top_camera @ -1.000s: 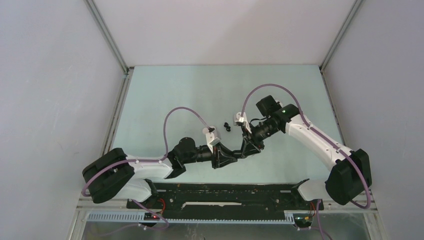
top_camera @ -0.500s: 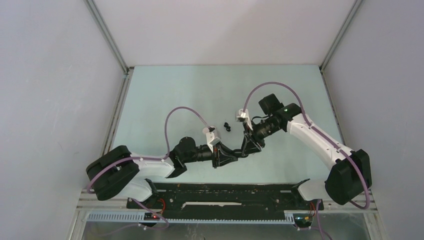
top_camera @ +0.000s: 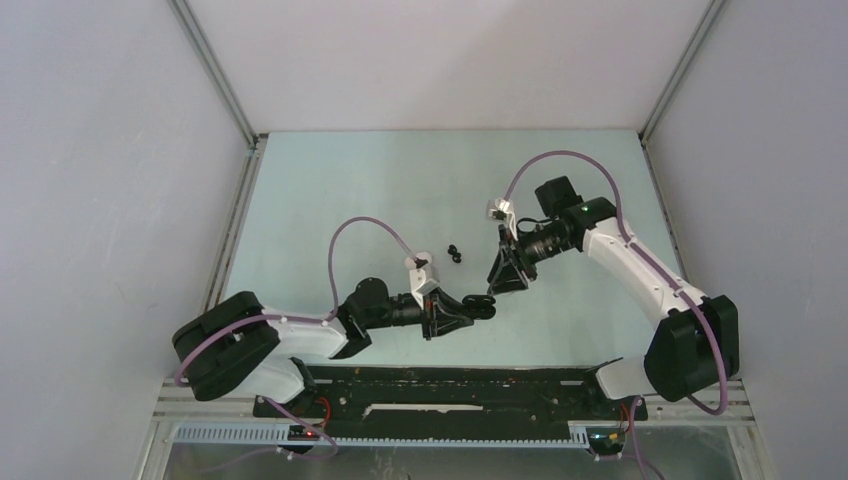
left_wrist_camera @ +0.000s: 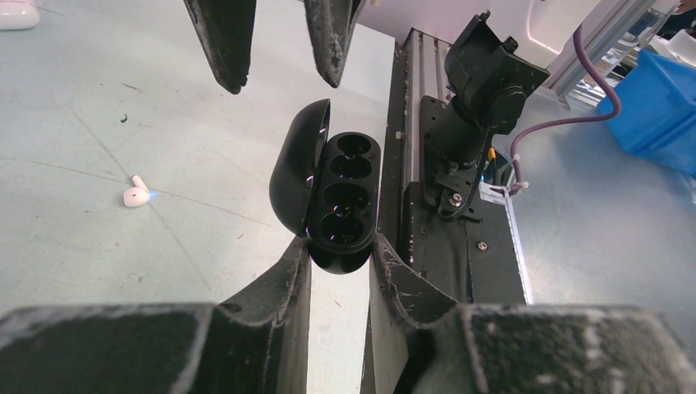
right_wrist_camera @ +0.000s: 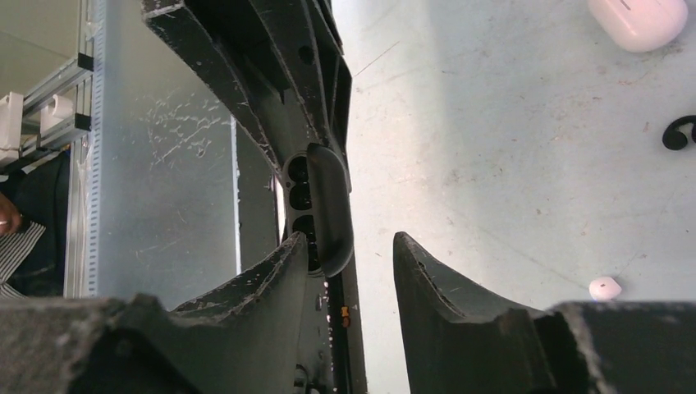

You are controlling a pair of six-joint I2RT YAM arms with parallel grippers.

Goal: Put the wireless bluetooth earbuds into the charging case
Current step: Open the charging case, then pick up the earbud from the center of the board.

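Observation:
My left gripper (left_wrist_camera: 341, 250) is shut on the bottom end of a black charging case (left_wrist_camera: 343, 193), held above the table. Its lid (left_wrist_camera: 294, 168) stands open and the sockets look empty. In the top view the case (top_camera: 483, 303) pokes out of the left gripper (top_camera: 470, 306). My right gripper (top_camera: 498, 281) is open and empty, just above and right of the case, apart from it; its fingers (left_wrist_camera: 223, 41) show at the top of the left wrist view. A black earbud pair (top_camera: 453, 252) lies on the table behind. A white earbud (left_wrist_camera: 135, 195) lies behind the case.
A white pill-shaped case (right_wrist_camera: 637, 18) lies on the table, with a black earbud (right_wrist_camera: 679, 131) and a white earbud (right_wrist_camera: 605, 288) nearby. The black base rail (top_camera: 450, 385) runs along the near table edge. Grey walls enclose the table.
My right gripper has pulled back up and to the right, away from the black case. My left gripper still holds the case and has stayed in place.

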